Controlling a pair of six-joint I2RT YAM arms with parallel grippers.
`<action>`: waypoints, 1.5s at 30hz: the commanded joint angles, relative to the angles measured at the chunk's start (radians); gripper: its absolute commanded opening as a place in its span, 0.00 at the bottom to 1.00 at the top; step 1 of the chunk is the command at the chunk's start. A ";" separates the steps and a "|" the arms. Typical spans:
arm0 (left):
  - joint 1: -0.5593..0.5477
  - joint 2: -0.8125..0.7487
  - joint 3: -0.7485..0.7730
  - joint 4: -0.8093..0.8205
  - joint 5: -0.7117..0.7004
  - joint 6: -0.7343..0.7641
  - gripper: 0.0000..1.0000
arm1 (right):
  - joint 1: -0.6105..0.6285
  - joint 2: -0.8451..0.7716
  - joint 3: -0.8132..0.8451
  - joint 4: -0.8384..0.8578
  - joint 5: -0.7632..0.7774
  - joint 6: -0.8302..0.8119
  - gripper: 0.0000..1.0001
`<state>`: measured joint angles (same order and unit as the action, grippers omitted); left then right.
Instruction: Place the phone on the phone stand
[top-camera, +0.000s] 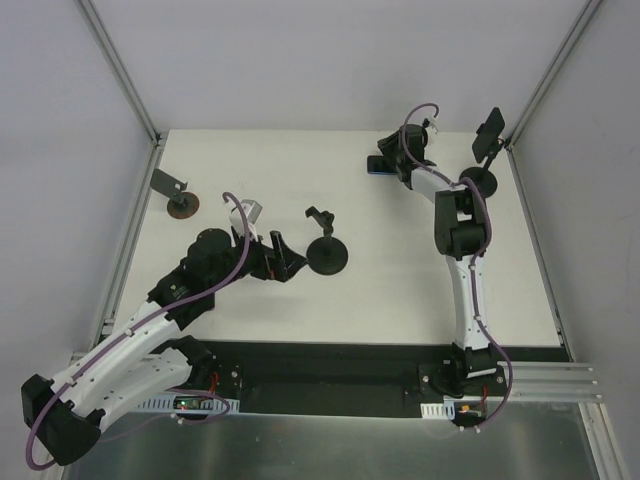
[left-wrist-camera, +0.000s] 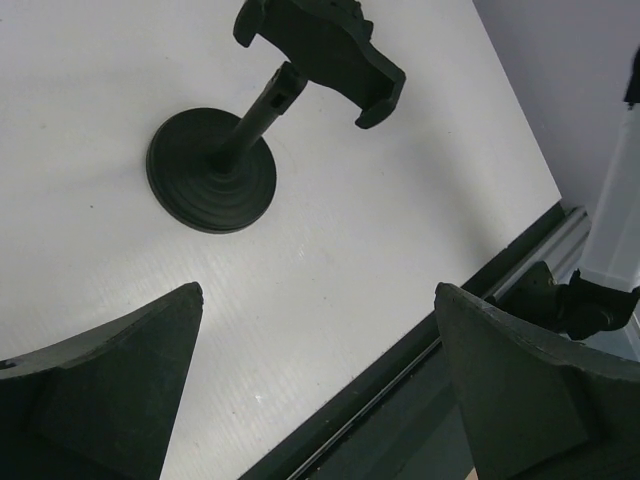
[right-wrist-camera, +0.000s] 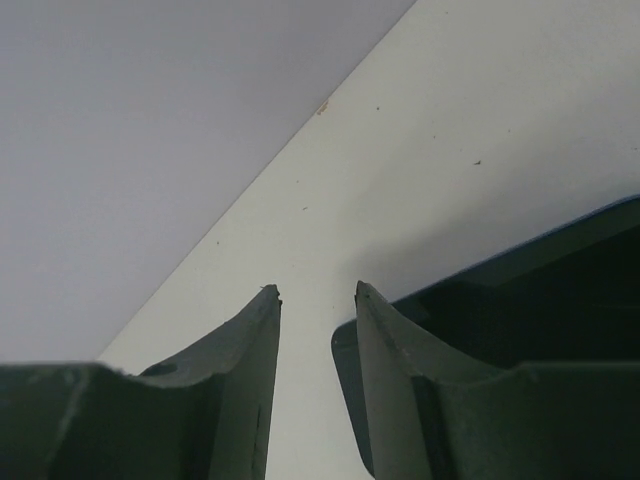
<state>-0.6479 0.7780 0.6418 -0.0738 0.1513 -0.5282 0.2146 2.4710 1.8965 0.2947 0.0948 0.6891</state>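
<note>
Phone (top-camera: 377, 165): in the top view we find it lying flat on the white table (top-camera: 400, 290), at the far side and right of centre. The right gripper (top-camera: 394, 165) is down at it and partly covers it. We note a black phone stand (top-camera: 325, 250) near the table's middle, well apart from the phone. The left gripper (top-camera: 285, 258) sits just to its left, pointing at it. A second stand (top-camera: 482, 160) is at the far right corner and a third stand with a brown base (top-camera: 178, 197) at the far left.

Left wrist view: we see the left gripper's fingers (left-wrist-camera: 120, 385) spread wide with nothing between them. The central stand is ahead, its round base on the table and its cradle tilted, clear of both fingers.

Right wrist view: the right gripper's fingers (right-wrist-camera: 250, 350) are only narrowly parted, and bare table and the phone's corner show in the gap. The phone, a dark slab with a blue edge, reaches into that gap with its corner. It runs on behind the right-hand finger. We cannot tell whether that finger touches it.
</note>
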 joint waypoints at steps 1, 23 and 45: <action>0.002 -0.063 0.008 -0.029 0.037 0.007 0.98 | 0.022 0.084 0.235 -0.095 0.080 0.061 0.39; 0.005 -0.140 0.035 -0.119 0.045 -0.052 0.94 | 0.048 -0.042 0.144 -0.513 0.083 -0.011 0.45; 0.004 -0.154 0.019 -0.124 0.090 -0.115 0.95 | -0.024 -0.439 -0.165 -0.909 -0.041 -0.875 0.96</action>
<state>-0.6468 0.6460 0.6472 -0.2176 0.2356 -0.6220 0.2340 1.9896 1.6047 -0.4213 -0.0322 -0.0383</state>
